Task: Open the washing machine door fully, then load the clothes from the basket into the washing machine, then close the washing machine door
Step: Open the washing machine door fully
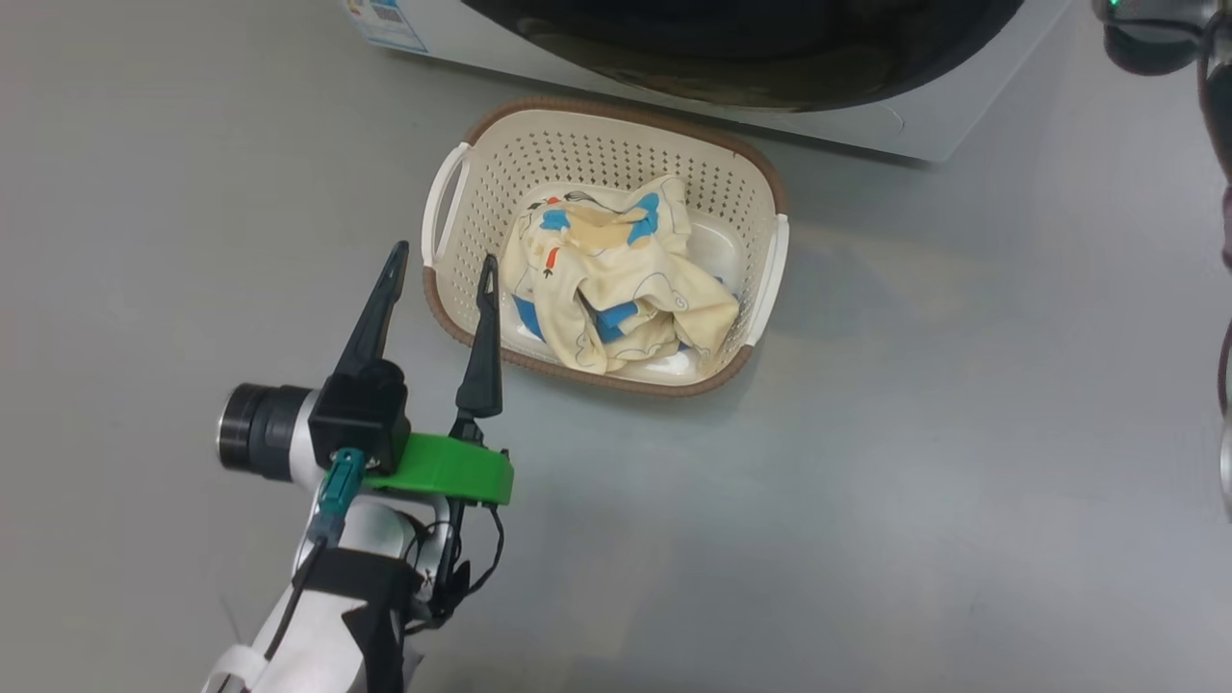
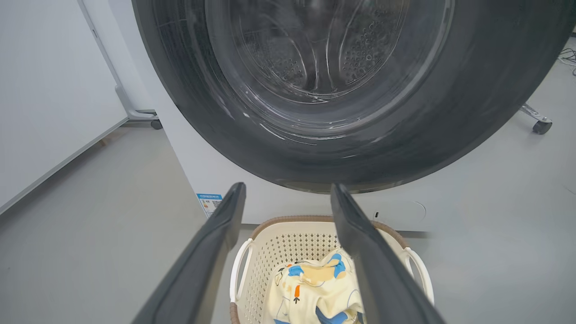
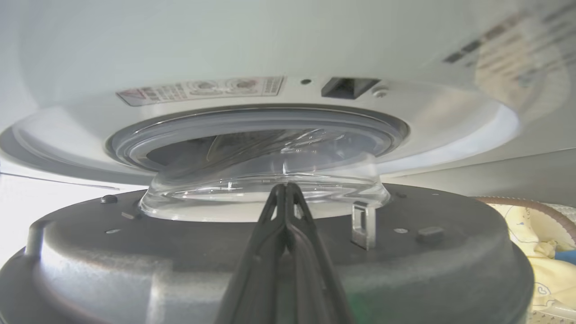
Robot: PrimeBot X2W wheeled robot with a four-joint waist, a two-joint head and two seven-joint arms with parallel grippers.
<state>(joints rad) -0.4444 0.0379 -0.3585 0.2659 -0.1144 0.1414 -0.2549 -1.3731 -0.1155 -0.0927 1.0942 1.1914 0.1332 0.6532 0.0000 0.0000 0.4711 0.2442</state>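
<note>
Hovering at the lower left of the head view, the left gripper (image 1: 445,255) had its fingers spread and empty, tips at the left rim of the basket (image 1: 577,154). The clothes (image 1: 616,279) lay heaped inside it, just right of those tips. Along the top edge stood the washing machine (image 1: 924,125), its washing machine door (image 1: 751,58) ajar. In the right wrist view, the right gripper (image 3: 285,186) was pinched together on nothing, tips against the door's glass bowl (image 3: 265,198).
</note>
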